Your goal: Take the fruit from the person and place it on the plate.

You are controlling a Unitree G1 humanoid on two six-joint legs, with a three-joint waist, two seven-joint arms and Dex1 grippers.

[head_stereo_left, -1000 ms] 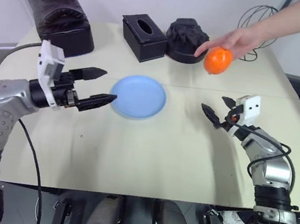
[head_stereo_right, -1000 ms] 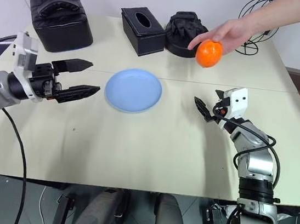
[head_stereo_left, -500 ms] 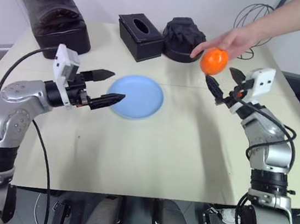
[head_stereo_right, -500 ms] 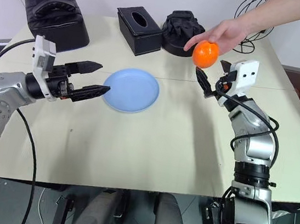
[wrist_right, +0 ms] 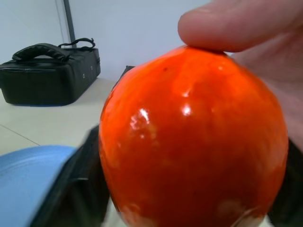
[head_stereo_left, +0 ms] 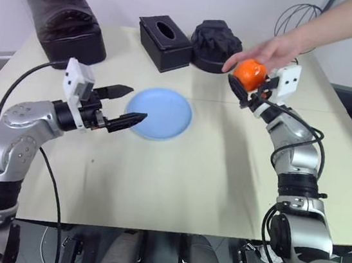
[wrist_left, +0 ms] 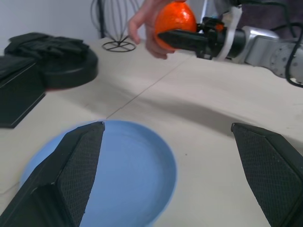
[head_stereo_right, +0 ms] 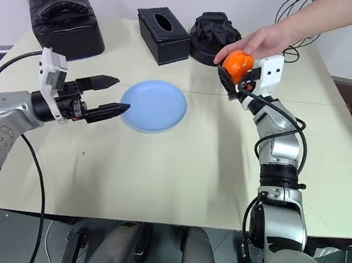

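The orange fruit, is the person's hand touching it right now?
Touching. In the right wrist view a fingertip of the person's hand presses on top of the fruit, no gap between them.

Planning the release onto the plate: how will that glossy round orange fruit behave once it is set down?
The glossy round orange fruit looks smooth-skinned, so it may slip somewhat in the right gripper, whose jaws are still closing on it. Being round, it will probably roll on the flat light-blue plate, which shows only a low rim. It looks firm, so it is unlikely to deform.
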